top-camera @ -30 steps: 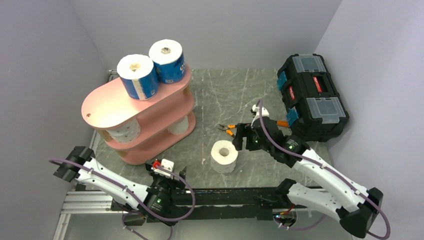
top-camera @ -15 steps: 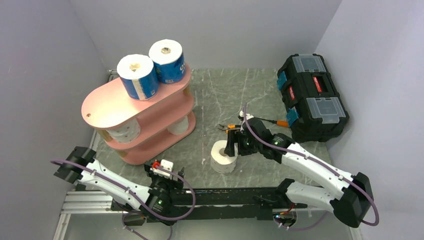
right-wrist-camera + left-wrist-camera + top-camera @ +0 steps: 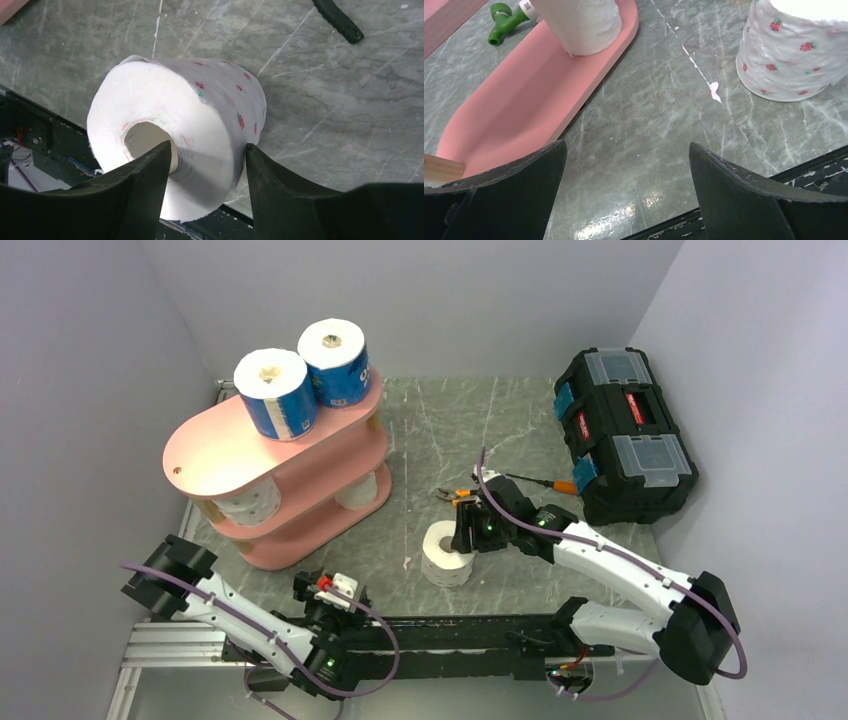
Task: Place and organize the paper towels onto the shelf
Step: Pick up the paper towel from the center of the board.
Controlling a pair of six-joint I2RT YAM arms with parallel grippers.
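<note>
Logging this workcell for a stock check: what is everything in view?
table: one, grey marble
shelf: one, pink, table's left
blue-wrapped rolls: two, blue and white, shelf's top tier
middle-tier roll: one, white, shelf's middle tier
plain roll: one, white, shelf's bottom tier
loose speckled roll: one, white with red specks, table centre
toolbox: one, black, table's far right
pliers: one, orange-handled, table centre
screwdriver: one, orange-handled, beside toolbox
green fitting: one, beside shelf base
left gripper: black, open, empty, near edge
right gripper: black, astride loose roll's wall, one finger in core; grip unclear

Shelf [image 3: 200, 452] stands left on my bench [image 3: 450, 425], two rolls [image 3: 273, 392] on top; another roll [image 3: 440, 562] mid-bench; toolbox [image 3: 625, 432] far right.
</note>
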